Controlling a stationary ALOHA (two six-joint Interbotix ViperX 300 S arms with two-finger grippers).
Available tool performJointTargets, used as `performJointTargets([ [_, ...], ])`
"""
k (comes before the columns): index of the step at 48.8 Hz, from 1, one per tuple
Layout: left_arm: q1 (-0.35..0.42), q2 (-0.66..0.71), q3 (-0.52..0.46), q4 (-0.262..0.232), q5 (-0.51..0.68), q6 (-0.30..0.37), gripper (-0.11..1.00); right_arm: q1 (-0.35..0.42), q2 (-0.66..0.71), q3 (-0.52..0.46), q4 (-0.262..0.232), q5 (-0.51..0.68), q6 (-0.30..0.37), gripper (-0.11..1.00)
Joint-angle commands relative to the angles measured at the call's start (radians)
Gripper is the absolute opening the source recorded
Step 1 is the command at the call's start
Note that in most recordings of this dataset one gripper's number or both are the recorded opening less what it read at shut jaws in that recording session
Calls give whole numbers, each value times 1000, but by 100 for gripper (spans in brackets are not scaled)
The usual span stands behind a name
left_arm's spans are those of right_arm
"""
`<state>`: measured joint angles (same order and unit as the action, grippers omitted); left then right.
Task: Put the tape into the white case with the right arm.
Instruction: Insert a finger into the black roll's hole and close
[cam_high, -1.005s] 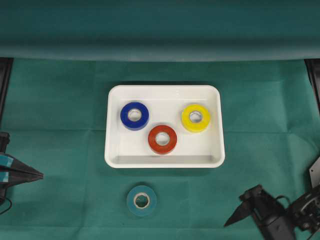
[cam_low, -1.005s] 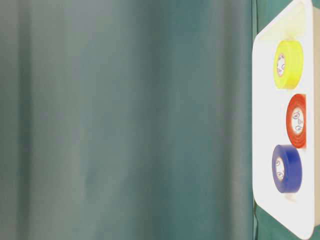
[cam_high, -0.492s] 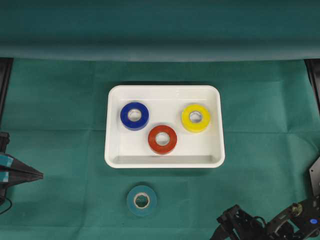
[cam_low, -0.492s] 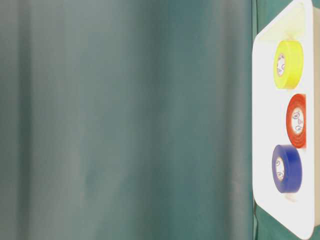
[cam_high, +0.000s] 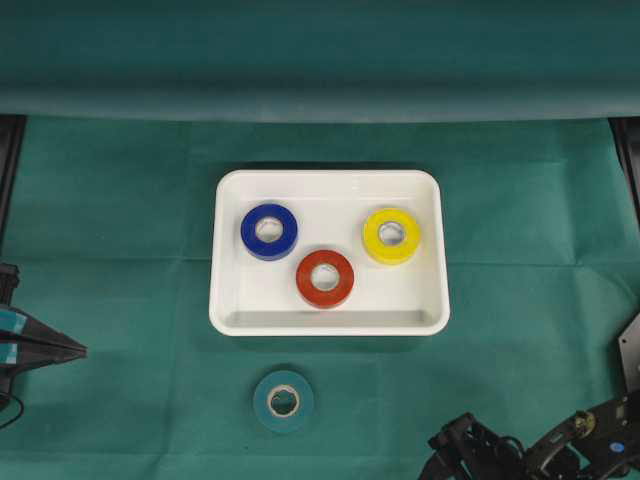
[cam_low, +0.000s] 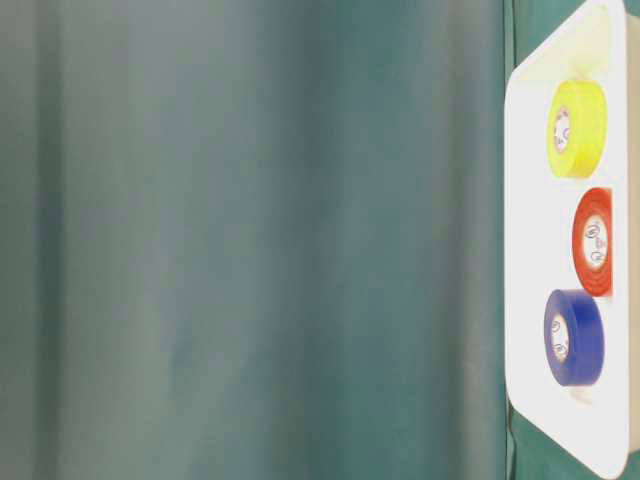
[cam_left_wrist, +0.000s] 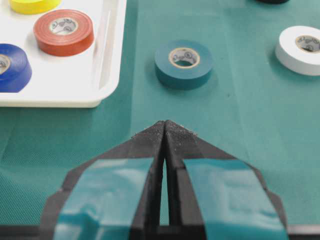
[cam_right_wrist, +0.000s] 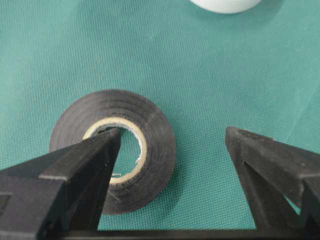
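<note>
Judged light, rigid, smooth-sided black tape roll (cam_right_wrist: 114, 150); straddled wall with right gripper (cam_right_wrist: 172, 142) open, holding nothing.

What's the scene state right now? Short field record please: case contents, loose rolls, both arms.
case: white case, flat on the green cloth
in case: blue roll, red roll, yellow roll, all lying flat
loose on cloth: teal roll just outside the case's near rim; black roll; white roll
right gripper: open, one of its fingers over the black roll's core, the other outside the roll, nothing gripped
left gripper: shut, empty, pointing toward the teal roll
</note>
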<state>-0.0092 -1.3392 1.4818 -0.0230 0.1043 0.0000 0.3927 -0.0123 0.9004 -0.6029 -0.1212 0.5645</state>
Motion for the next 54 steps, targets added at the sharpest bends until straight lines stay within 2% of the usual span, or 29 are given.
performJointTargets([
  [1, 2, 8, -12, 0, -9, 2, 0, 3, 5, -23, 0, -8, -2, 57],
  [26, 2, 9, -12, 0, -9, 2, 0, 3, 44, -34, 0, 0, -2, 54],
  [29, 3, 8, -12, 0, -9, 2, 0, 3, 44, -34, 0, 2, -2, 48],
  [36, 3, 8, -12, 0, -9, 2, 0, 3, 44, -37, 2, 6, 0, 12],
  [40, 3, 8, -14, 0, -9, 2, 0, 3, 44, -40, 0, 8, 0, 0],
  [54, 3, 8, -12, 0, -9, 2, 0, 3, 44, -49, 2, 8, 2, -1],
])
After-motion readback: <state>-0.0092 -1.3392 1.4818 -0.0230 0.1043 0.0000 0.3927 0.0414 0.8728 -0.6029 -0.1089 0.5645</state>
